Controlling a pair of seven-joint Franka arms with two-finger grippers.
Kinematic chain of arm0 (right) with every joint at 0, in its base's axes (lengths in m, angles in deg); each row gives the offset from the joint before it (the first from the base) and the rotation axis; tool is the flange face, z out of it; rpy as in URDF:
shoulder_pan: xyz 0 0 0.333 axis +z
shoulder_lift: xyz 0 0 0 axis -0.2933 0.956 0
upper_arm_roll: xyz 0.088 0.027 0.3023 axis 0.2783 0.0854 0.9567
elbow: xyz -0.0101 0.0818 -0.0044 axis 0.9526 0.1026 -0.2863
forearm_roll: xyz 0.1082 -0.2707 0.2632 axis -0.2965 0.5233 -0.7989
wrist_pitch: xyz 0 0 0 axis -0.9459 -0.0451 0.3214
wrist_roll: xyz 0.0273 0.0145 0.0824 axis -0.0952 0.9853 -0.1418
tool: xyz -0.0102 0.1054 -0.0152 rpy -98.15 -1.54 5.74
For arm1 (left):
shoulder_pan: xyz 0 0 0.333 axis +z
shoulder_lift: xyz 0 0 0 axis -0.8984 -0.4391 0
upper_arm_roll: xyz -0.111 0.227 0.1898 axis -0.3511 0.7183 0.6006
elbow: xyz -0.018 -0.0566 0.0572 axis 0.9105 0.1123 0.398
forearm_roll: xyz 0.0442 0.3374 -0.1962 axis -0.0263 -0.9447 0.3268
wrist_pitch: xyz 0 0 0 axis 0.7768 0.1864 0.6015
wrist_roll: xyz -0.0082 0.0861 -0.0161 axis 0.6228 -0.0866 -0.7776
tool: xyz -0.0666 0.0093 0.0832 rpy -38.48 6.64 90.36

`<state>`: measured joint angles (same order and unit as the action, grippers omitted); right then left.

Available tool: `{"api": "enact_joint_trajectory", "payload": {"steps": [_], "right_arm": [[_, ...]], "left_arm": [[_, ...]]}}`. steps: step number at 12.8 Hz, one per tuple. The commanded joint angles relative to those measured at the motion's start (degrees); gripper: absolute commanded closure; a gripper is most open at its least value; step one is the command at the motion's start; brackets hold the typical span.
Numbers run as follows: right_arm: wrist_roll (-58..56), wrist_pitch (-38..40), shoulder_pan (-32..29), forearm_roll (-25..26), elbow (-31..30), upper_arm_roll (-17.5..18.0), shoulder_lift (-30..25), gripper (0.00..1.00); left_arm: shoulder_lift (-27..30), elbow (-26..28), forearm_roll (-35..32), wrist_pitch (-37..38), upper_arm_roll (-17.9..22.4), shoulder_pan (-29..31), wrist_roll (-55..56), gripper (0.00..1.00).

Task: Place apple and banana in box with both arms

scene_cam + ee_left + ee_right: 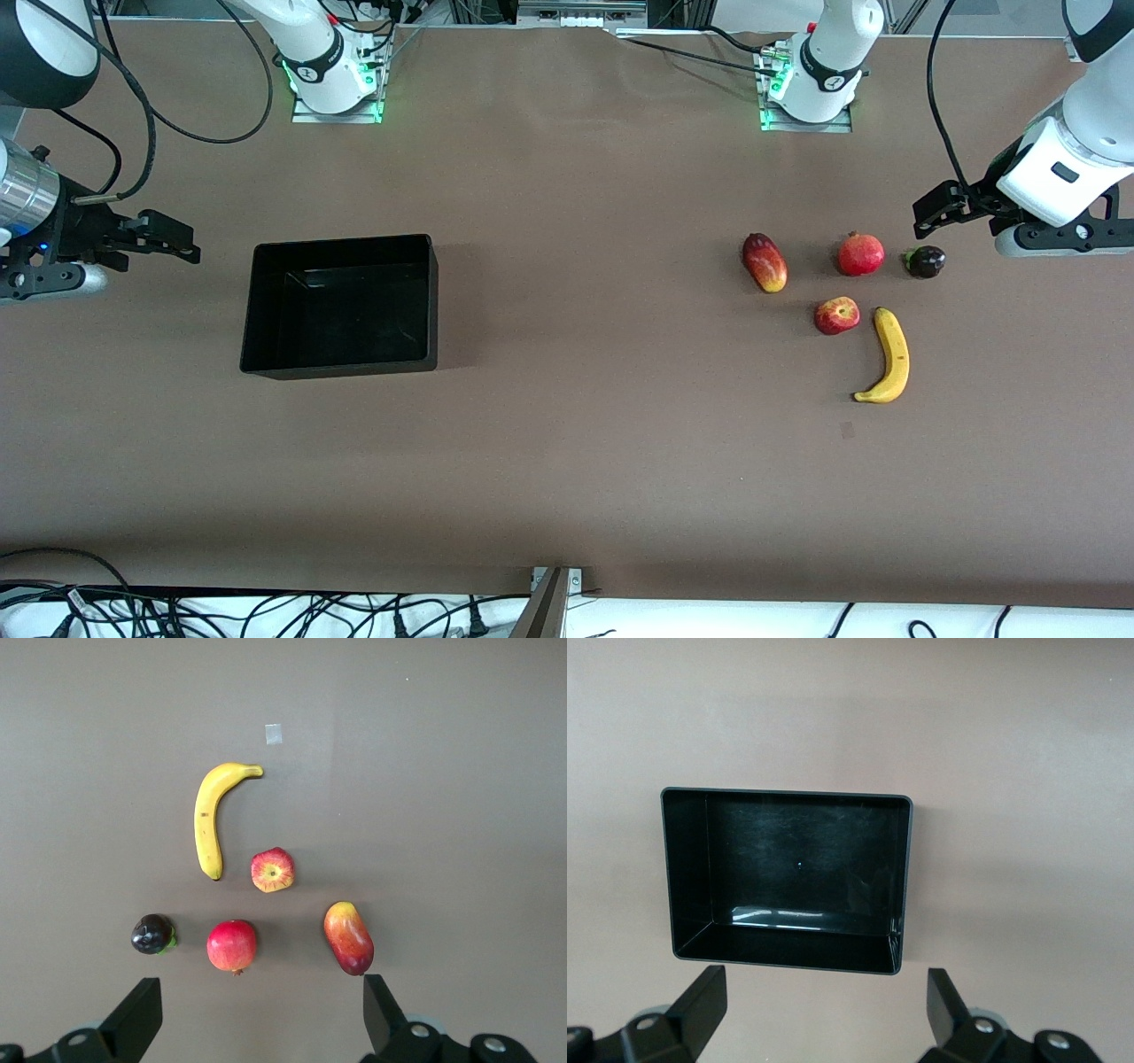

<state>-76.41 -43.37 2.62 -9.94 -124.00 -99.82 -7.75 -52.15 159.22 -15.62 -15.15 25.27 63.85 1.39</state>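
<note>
The apple [836, 315], red with yellowish patches, lies on the table beside the yellow banana [890, 356] toward the left arm's end. Both also show in the left wrist view, the apple [272, 870] and the banana [210, 815]. The black box [337, 365] stands empty toward the right arm's end and shows in the right wrist view [788, 950]. My left gripper [939, 213] is open and empty, up over the table by the fruit group; its wrist view shows it [260, 997] clear of the fruit. My right gripper [164, 237] is open and empty beside the box, also in its wrist view [824, 988].
A uniformly red round fruit with a crown tip [861, 254], an oval dark-red-and-yellow fruit [765, 262] and a small dark purple fruit [925, 261] lie in a row just farther from the front camera than the apple. The brown table [602, 354] stretches between the box and the fruit.
</note>
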Motion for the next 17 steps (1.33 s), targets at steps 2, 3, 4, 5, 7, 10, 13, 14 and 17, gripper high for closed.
{"api": "enact_joint_trajectory", "payload": {"steps": [2, 3, 4, 5, 7, 10, 13, 14, 17], "right_arm": [[0.5, 1.16, 0.28, 1.14, 0.94, 0.15, -0.3, 0.0], [0.5, 1.16, 0.28, 1.14, 0.94, 0.15, -0.3, 0.0], [0.5, 1.16, 0.28, 1.14, 0.94, 0.15, -0.3, 0.0], [0.58, 1.16, 0.28, 1.05, 0.94, 0.15, -0.3, 0.0], [1.2, 1.07, 0.36, 1.75, 0.51, 0.15, -0.21, 0.0], [2.6, -3.3, 0.37, 3.95, -5.97, 0.15, 1.63, 0.0], [2.87, -14.71, 0.1, 4.48, -14.93, -0.03, 2.86, 0.0], [2.87, -19.02, -0.07, 4.48, -18.36, -0.12, 3.3, 0.0], [2.34, -31.24, -0.51, 4.48, -26.98, -0.21, 4.7, 0.0]], "left_arm": [[-0.76, -1.66, 0.38, 1.2, 0.1, -0.25, 0.17, 0.0], [-0.76, -2.0, 0.38, 1.2, 0.1, -0.25, 0.08, 0.0], [-0.76, -2.27, 0.47, 1.46, 0.1, -0.25, 0.34, 0.0], [-0.76, -2.45, 0.47, 1.99, 0.1, -0.25, 0.34, 0.0], [-0.76, -2.62, 0.47, 1.99, 0.1, -0.25, 0.34, 0.0], [-0.68, -2.71, 0.38, 2.08, 0.01, -0.34, 0.34, 0.0], [-0.67, -2.71, 0.47, 2.08, 0.01, -0.25, 0.34, 0.0], [-0.67, -2.71, 0.47, 2.08, 0.01, -0.25, 0.34, 0.0], [-0.67, -2.71, 0.47, 2.08, 0.01, -0.25, 0.43, 0.0]]}}
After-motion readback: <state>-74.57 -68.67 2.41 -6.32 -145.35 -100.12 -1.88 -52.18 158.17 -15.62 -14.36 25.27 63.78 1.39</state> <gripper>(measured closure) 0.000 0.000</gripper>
